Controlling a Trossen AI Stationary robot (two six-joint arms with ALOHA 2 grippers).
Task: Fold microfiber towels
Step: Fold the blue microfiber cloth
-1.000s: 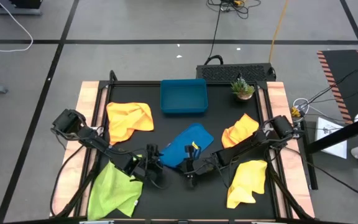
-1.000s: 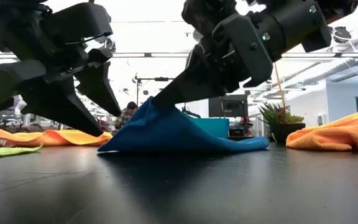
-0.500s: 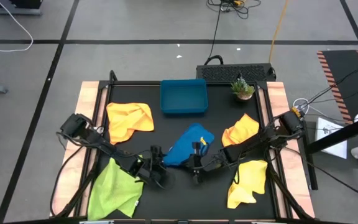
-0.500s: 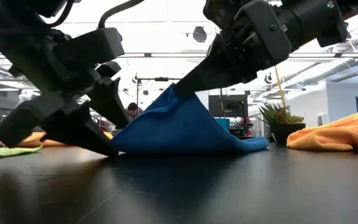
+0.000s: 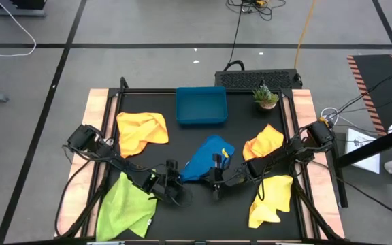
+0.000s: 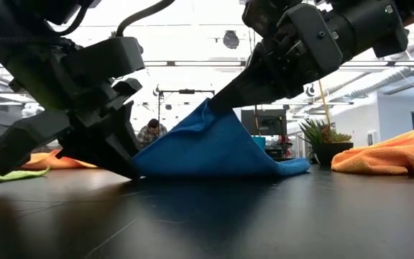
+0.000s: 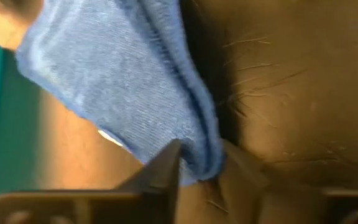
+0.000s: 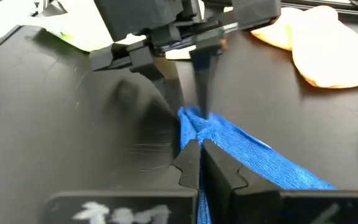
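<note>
The blue microfiber towel (image 5: 206, 158) lies mid-table, raised into a tent (image 6: 214, 147) between my two grippers. My right gripper (image 6: 218, 106) is shut on the tent's peak. My left gripper (image 5: 177, 178) stands low at the towel's near-left end, its fingers closed around that end (image 7: 201, 165). Lying loose on the table are an orange towel (image 5: 141, 131) at the far left, a lime green one (image 5: 124, 207) at the near left, another orange one (image 5: 264, 144) at the right and a yellow one (image 5: 272, 197) at the near right. My left gripper pinches the blue towel's near-left end (image 7: 205, 163) between its two fingers. The fingers (image 8: 202, 84) slant down from the table's left. That end stays down at the table top. One layer or several, I cannot tell. My right gripper pinches a bunched ridge of the blue towel (image 8: 194, 127) between its two fingers, coming from the table's right and slanting down. The pinched part is lifted off the table (image 6: 208, 108), and the cloth slopes down from it to the table on both sides.
The rigid blue tray (image 5: 201, 105) stands at the far middle, with a small potted plant (image 5: 265, 97) to its right. Bare black table lies along the near edge between the green and yellow towels. A person sits far off in the room (image 6: 148, 131).
My left gripper has gone down and toward the blue towel, reaching its near-left end. My right gripper has drawn back toward the table's right and slightly up with the cloth. The towel's peak now stands higher, and the towel has bunched narrower.
</note>
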